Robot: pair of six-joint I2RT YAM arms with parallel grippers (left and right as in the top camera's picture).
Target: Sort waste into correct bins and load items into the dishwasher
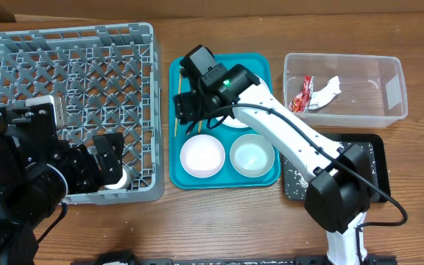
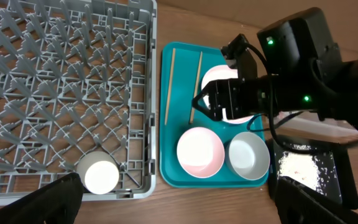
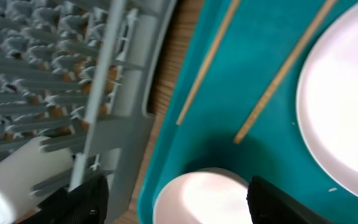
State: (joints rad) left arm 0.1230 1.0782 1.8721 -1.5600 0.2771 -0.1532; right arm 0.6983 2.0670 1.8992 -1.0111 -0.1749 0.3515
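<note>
The white cup (image 2: 100, 176) stands upright inside the grey rack (image 2: 146, 124).

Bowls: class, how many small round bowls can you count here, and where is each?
2. Both sit on the teal tray: a pinkish bowl nearer the rack, a white bowl beside it. The right arm over the tray may hide more.

No legible text, label, brand, number or sign appears in any view. The red snack wrapper (image 1: 301, 94), lying in the clear tub (image 1: 396, 88), carries printing, but it is too small and crumpled to read.
</note>
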